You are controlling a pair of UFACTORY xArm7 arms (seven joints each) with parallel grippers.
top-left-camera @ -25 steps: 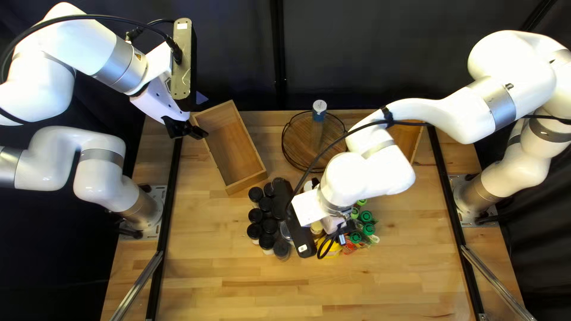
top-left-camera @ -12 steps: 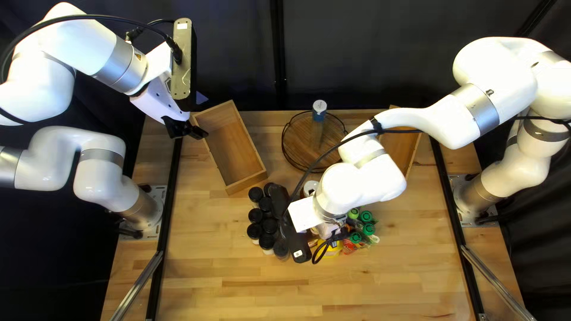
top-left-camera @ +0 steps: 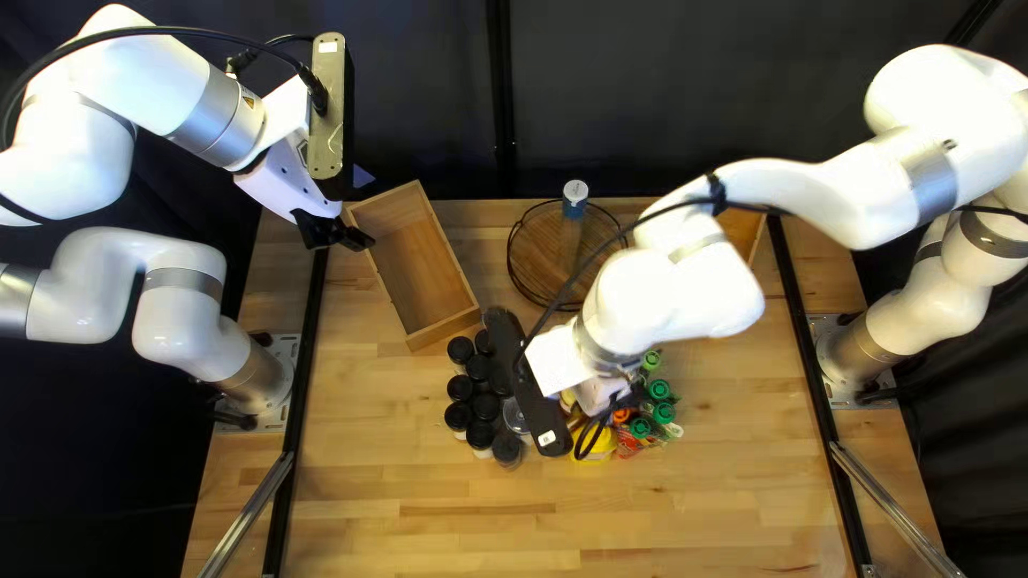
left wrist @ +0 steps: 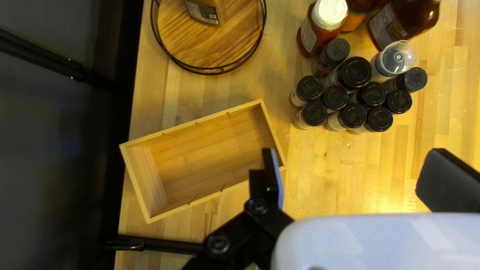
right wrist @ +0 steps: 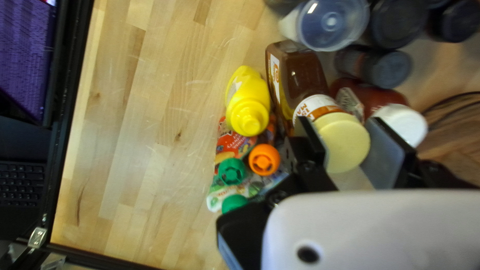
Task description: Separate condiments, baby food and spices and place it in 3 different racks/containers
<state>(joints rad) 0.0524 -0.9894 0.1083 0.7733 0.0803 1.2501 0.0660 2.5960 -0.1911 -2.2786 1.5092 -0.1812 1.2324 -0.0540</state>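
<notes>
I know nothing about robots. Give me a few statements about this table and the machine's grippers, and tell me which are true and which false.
1. The left gripper is shut. False: it is open, its fingers apart.
2. A bottle is on the round tray. True.
3. The black-lidded jars are inside the wooden box. False: they stand on the table beside it.
4. An orange cap is near a green cap. True.
5. The yellow bottle has a black cap. False: its cap is yellow.
</notes>
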